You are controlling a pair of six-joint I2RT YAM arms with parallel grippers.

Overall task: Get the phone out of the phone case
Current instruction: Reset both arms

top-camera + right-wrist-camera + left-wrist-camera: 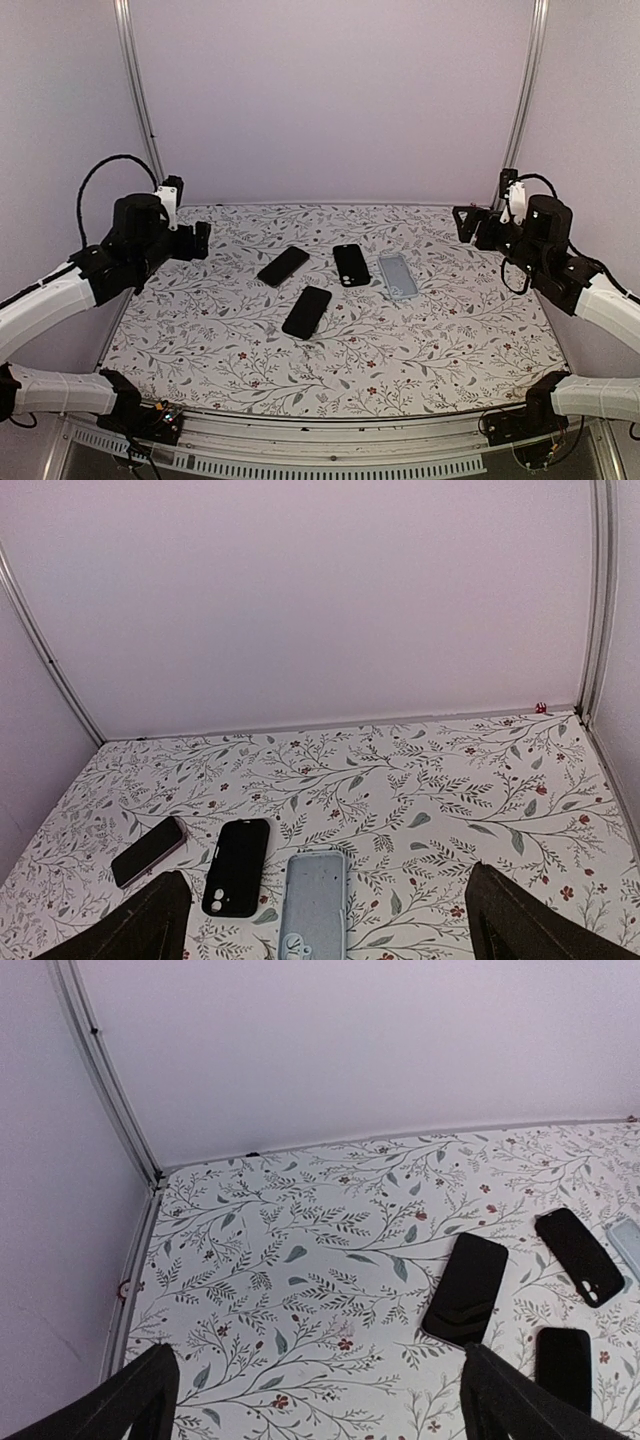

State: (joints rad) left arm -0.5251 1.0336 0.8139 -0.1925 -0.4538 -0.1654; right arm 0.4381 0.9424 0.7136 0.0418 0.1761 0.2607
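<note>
Black rectangular phone (307, 311) lies with its long axis 7-to-1 o'clock on the floral tabletop (450, 340); black soft phone case (351, 264) runs roughly 6-to-12. Left jaws and right jaws gape apart.

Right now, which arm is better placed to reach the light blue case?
Right, likely: the light blue case lies centred ahead of the right tool; the left tool sits farther away.

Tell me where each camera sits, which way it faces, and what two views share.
Top external: above, behind the bases, looking down on the table; left arm and right arm show.
Left wrist: on the left arm, facing the far left corner; open left fingers frame the bottom.
Right wrist: on the right arm, facing the back wall; open right fingers below.
Shared: both wrist views catch the black case.
</note>
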